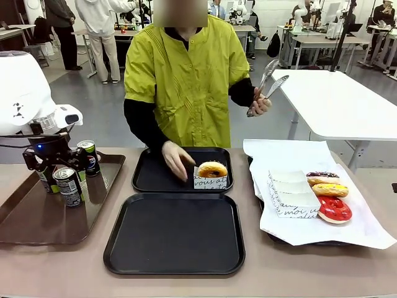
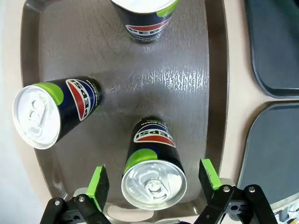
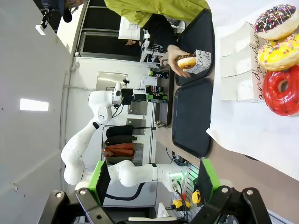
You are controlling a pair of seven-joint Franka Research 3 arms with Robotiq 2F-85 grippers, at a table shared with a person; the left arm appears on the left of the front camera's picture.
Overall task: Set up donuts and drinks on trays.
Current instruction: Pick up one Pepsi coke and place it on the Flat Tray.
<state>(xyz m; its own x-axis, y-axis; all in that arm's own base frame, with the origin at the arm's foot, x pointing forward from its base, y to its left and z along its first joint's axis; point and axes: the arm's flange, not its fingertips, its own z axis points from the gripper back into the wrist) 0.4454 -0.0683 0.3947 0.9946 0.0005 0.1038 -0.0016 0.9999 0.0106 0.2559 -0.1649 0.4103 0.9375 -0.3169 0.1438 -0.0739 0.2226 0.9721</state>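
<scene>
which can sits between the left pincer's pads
The can lowest in the left wrist view, flanked by the open left pincer; the other two cans stand farther off.

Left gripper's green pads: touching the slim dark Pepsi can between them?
Apart: left wrist view shows clear gaps between each green pad and the dark can.

Grey floor (image 1: 93,118), white table (image 1: 341,102), desks (image 1: 310,38) beyond.

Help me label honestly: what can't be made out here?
Front view: the leftmost can is mostly behind the left gripper.
Left wrist view: the far can is cut off by the top edge.
Front view: lettering on the donut box is too small to read.
Right wrist view: the red donut runs off the right edge.
</scene>
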